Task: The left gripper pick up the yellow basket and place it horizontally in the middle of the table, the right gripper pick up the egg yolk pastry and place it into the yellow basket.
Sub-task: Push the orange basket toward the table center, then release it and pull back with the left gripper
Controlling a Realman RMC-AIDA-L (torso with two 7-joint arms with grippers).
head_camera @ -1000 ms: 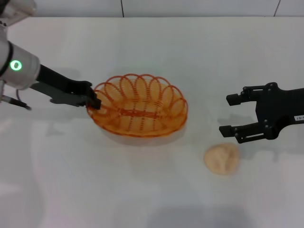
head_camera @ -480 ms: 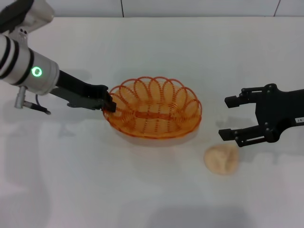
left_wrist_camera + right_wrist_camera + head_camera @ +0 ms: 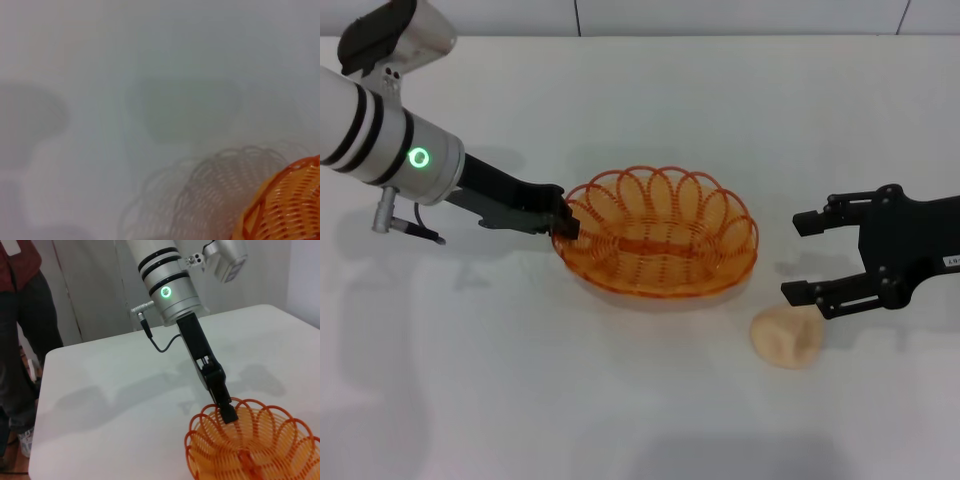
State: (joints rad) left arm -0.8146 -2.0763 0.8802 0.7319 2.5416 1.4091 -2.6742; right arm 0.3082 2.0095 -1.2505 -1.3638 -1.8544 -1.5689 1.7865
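The yellow basket is an oval orange-yellow wire basket, lying lengthwise near the middle of the table. My left gripper is shut on the rim at its left end. In the left wrist view the basket casts a shadow offset from it, so it seems held just above the table. The egg yolk pastry lies on the table, to the right of the basket and nearer to me. My right gripper is open and empty, hovering just behind the pastry and to the right of the basket.
In the right wrist view a person stands beyond the table's far left edge. That view also shows my left gripper on the basket's rim. White tabletop surrounds the basket and the pastry.
My left gripper has carried the basket to the right, toward the table's middle. My right gripper has shifted slightly toward the pastry. The pastry has not moved.
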